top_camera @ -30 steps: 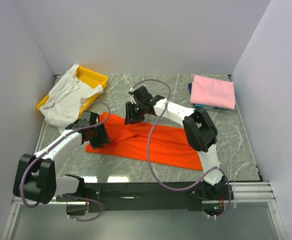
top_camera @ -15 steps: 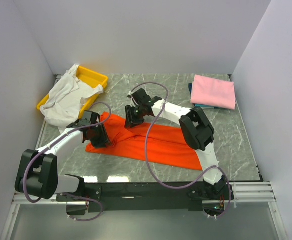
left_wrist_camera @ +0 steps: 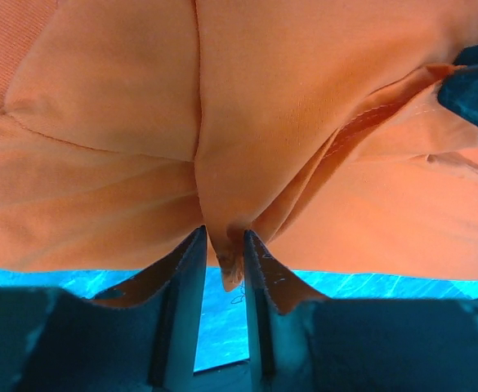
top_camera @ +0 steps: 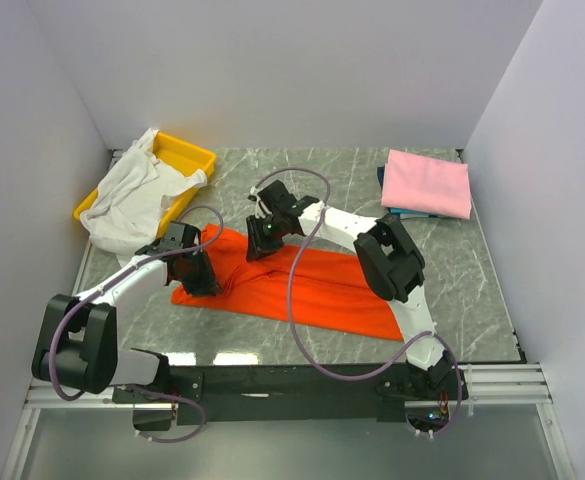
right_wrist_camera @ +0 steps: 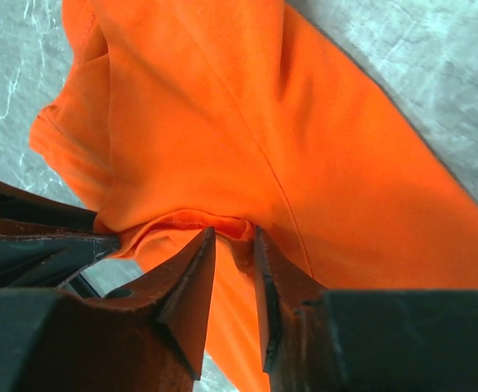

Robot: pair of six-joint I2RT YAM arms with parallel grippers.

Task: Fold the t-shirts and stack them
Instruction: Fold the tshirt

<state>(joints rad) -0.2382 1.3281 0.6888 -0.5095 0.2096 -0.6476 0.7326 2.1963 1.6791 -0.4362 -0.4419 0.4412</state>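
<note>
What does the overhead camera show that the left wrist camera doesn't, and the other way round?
Only the overhead view: the yellow tray with the white t-shirt draped over it, the folded pink t-shirt at the far right, and the full outline of the orange t-shirt on the table. Only the left wrist view: up close, the left gripper with its fingers closing on a ridge of cloth. Both: the orange t-shirt and the left gripper on it.
</note>
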